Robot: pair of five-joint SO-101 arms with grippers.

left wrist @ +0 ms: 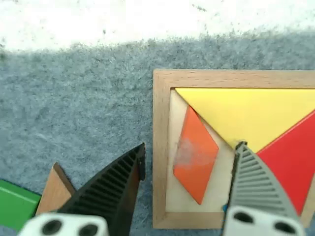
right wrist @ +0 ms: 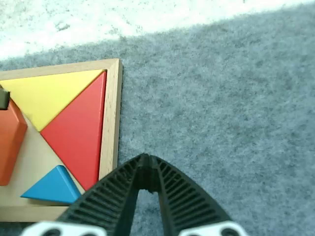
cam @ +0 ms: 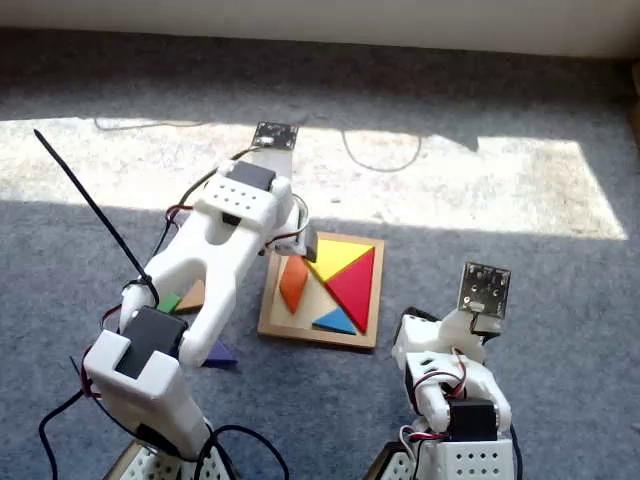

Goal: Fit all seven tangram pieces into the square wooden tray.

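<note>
The square wooden tray (cam: 316, 337) lies on the grey carpet and holds an orange parallelogram (cam: 293, 283), a yellow triangle (cam: 340, 258), a red triangle (cam: 356, 287) and a small blue triangle (cam: 335, 321). My left gripper (left wrist: 191, 146) hangs open over the tray's left side. Its black finger (left wrist: 123, 187) is outside the tray's rim (left wrist: 161, 147) and its grey finger (left wrist: 251, 182) is past the orange parallelogram (left wrist: 196, 152). My right gripper (right wrist: 146, 158) is shut on nothing, over the carpet just off the tray's right rim (right wrist: 114, 98), near the red triangle (right wrist: 78, 132).
Left of the tray, on the carpet, lie a green piece (cam: 170, 301), a tan triangle (cam: 192, 295) and a purple piece (cam: 220, 352), partly under the left arm. A sunlit strip and a cable (cam: 380, 160) cross the carpet behind the tray.
</note>
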